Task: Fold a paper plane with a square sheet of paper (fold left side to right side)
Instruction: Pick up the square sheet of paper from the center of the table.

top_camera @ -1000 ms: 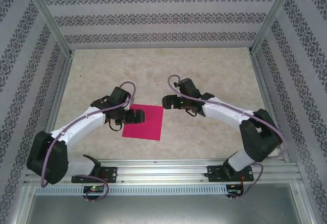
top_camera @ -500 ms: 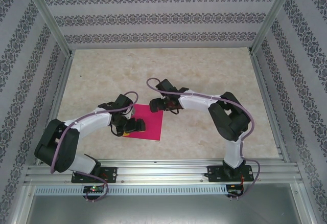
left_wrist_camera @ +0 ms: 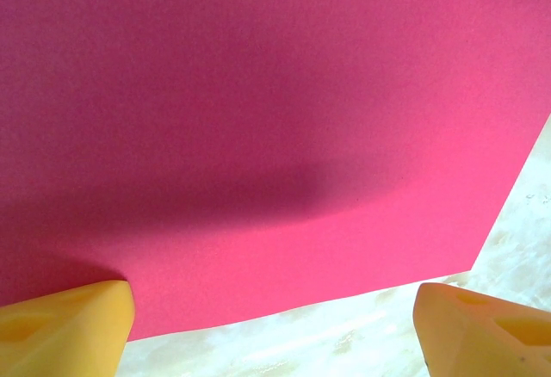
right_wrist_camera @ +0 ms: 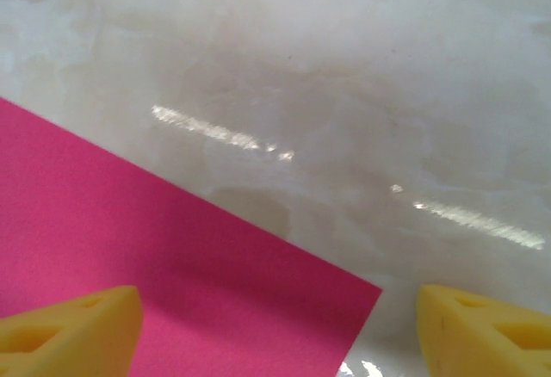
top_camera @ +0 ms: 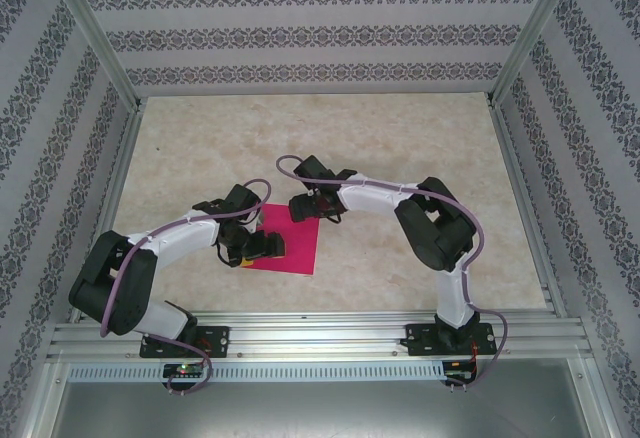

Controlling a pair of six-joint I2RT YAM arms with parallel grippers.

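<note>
Magenta and thin, the square sheet of paper (top_camera: 300,248) lies flat and unfolded on the glossy table (top_camera: 420,158) between the 2 arms. The left gripper (top_camera: 266,247) hovers over its left part and the right gripper (top_camera: 300,206) over its far edge, both with jaws apart and holding nothing. On so slick a top the paper may skid or crumple when pinched, skewing the fold.

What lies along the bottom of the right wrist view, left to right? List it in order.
Yellow fingertip → square sheet of paper → bare strip of table → second yellow fingertip.
</note>
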